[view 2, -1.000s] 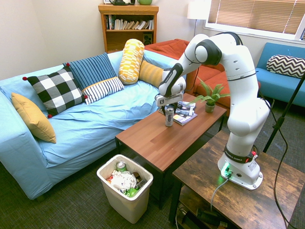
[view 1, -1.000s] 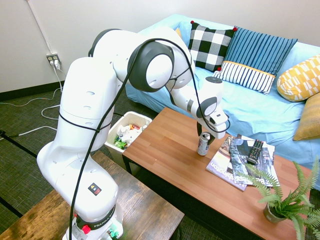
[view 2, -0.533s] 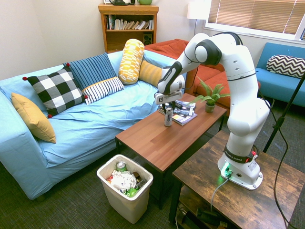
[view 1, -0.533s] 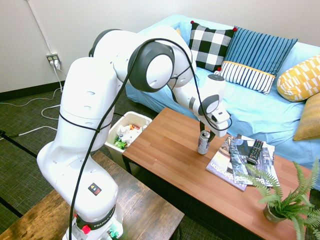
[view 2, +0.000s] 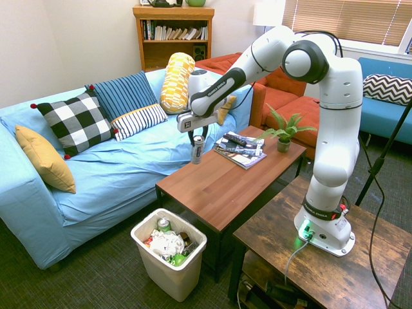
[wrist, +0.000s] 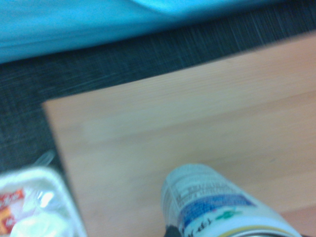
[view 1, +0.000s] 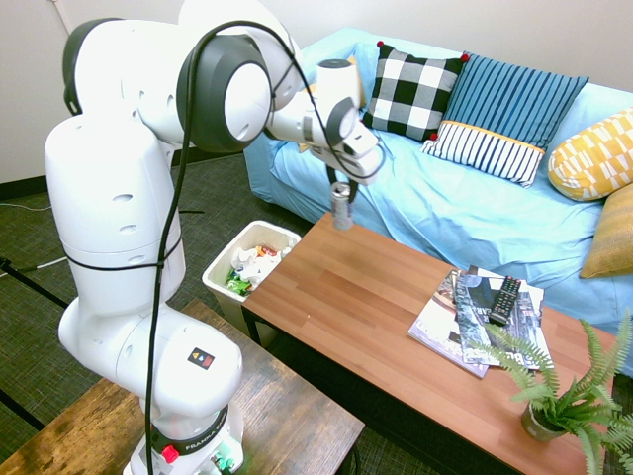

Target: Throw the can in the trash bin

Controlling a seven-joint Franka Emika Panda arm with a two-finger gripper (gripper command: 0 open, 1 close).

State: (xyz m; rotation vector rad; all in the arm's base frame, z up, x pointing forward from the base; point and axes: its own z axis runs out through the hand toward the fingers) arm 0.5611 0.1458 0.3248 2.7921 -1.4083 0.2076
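The can (view 1: 342,209) hangs upright in the air, gripped near its top by the claw (view 1: 340,190), which is closed on it; it is clear of the wooden surface (view 1: 376,317) and sits over that surface's end nearest the sofa and bin. In the second exterior view the can (view 2: 197,149) hangs below the claw (view 2: 196,136), just above the surface's (view 2: 219,183) far edge, with the blue sofa (view 2: 122,161) behind it. The wrist view is blurred: the can (wrist: 217,207) rises from the lower edge, the surface's (wrist: 187,118) corner lies beneath it, and a corner of the trash bin (wrist: 54,180) with wrappers shows beside dark carpet. The trash bin (view 1: 220,274) stands on the floor at about 8 o'clock from the can in the first exterior view, just beside the surface's end, full of crumpled wrappers. Magazines (view 1: 455,322) with a remote (view 1: 505,299) lie further along the surface, a potted fern (view 1: 564,401) beyond them.
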